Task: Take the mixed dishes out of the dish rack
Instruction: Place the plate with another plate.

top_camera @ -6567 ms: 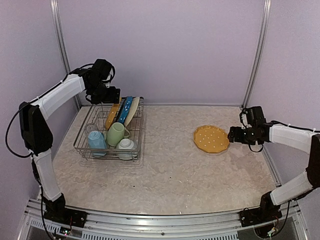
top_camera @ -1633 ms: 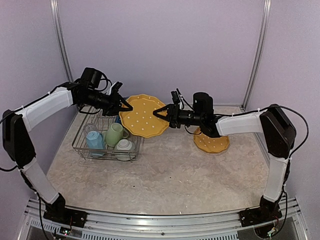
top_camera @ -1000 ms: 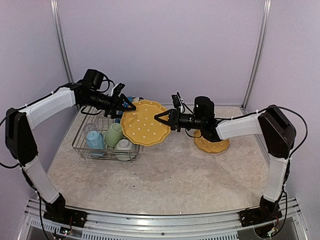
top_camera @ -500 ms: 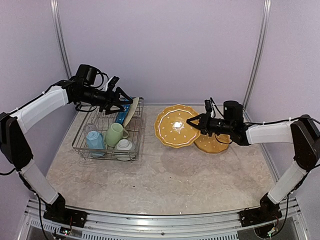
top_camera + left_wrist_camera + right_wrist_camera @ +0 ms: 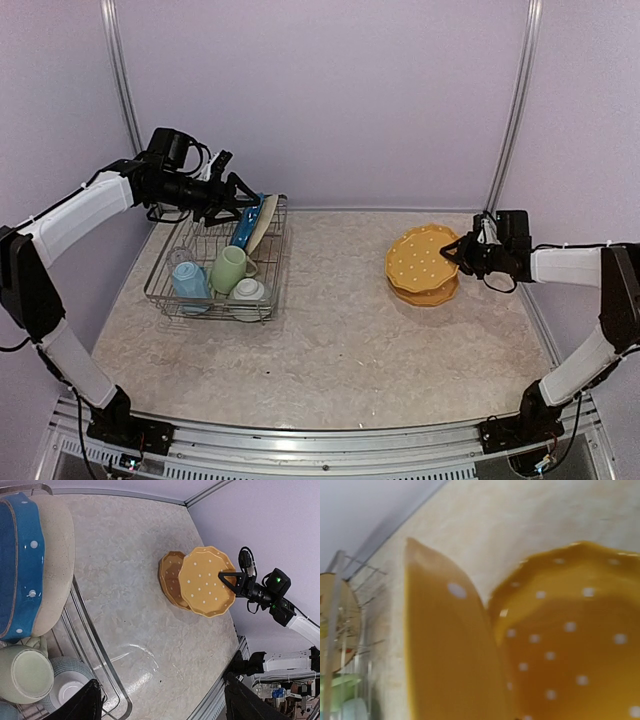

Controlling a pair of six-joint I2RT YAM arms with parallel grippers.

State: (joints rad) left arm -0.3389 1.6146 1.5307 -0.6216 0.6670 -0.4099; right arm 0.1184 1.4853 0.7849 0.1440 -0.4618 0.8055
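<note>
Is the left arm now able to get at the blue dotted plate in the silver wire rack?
Probably yes: the open left end effector hovers close above the blue dotted plate, with nothing between them, though a cream plate sits close beside it.

Dish rack [image 5: 195, 240] left, mug [image 5: 231, 268] inside before upright plates [image 5: 250, 222], scalloped plates [image 5: 420, 262] overlapping right

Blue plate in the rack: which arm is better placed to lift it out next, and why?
Probably left. The left jaws stand open right by the blue plate in the rack; the right jaws, across the table, are shut on a yellow plate.
</note>
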